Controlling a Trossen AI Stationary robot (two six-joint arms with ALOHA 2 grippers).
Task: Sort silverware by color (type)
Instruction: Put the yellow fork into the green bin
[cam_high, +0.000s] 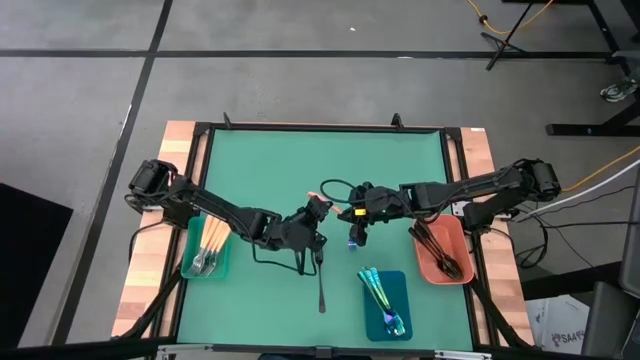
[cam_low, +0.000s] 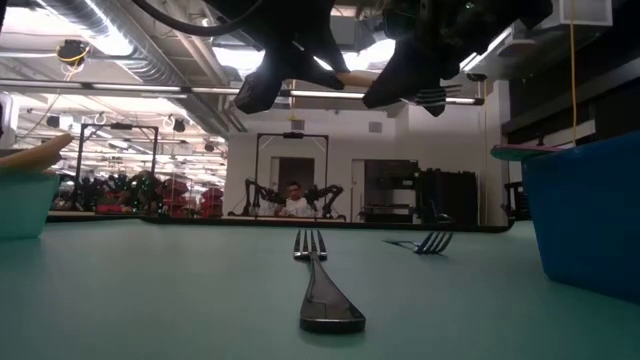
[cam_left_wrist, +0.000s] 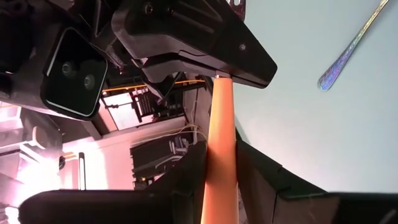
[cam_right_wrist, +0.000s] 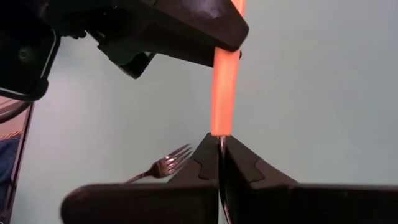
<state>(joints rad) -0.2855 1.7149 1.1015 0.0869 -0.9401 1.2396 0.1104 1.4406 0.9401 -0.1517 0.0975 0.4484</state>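
An orange-handled piece of silverware (cam_left_wrist: 222, 124) hangs above the middle of the green table (cam_high: 260, 170) between my two grippers. My left gripper (cam_high: 316, 212) is shut on its handle, and my right gripper (cam_high: 347, 213) is shut on the metal just past the handle's end. Its head sticks out past my right gripper. A dark fork (cam_high: 321, 282) lies flat on the table in front of the grippers. A blue iridescent piece (cam_high: 355, 240) lies flat beneath my right gripper. My left gripper pinches the orange handle (cam_left_wrist: 220, 177) between its two fingers, which lie across it. The handle runs on past the fingers to my other gripper, clear of the table. My right gripper pinches the thin metal neck (cam_right_wrist: 219, 142) just beyond the orange handle's end (cam_right_wrist: 221, 127), between its shut fingertips. The piece is lifted clear of the table.
A teal tray (cam_high: 190, 268) at the left holds orange-handled pieces. A blue tray (cam_high: 398, 290) at the near middle holds iridescent ones. A salmon tray (cam_high: 455, 235) at the right holds dark ones. The table's far half is bare green.
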